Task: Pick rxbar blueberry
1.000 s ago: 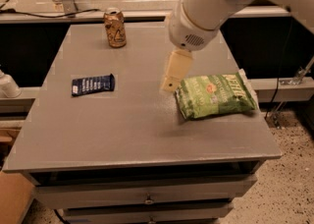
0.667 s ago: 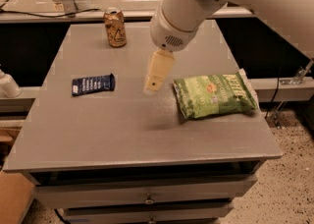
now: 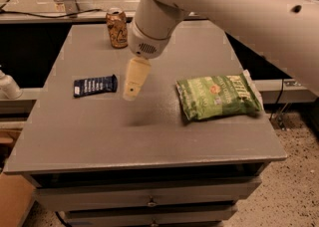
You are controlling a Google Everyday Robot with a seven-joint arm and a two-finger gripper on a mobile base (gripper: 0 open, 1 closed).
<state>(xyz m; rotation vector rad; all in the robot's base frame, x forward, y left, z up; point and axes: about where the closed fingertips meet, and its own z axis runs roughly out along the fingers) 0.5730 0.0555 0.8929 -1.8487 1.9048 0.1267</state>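
Grey table [image 3: 149, 141]: is carrying everything, with its drawer fronts [image 3: 149, 202] facing the camera at the near edge.
Green chip bag [image 3: 219, 96]: is lying flat toward the picture's right, well apart from the bar. It is not the target.
Navy rxbar blueberry [image 3: 94, 85]: is lying flat on the table toward the picture's left, white lettering up, with nothing touching it.
Handling: the bar is probably light, thin and a little bendable. Its slick wrapper is sitting flush on the table, so it is likely to slide or pivot if nudged from one side. It does not look fragile.
Where to hold: pinching across the short width near the middle looks best, coming straight down so the bar is squeezed rather than pushed.
Cream end effector [image 3: 131, 90]: is hanging above the table just beside the bar's inner end, pointing down. It is touching nothing and carrying nothing, and I cannot tell whether it is open or closed.
Tan drink can [image 3: 117, 28]: is standing upright near the far edge, well apart.
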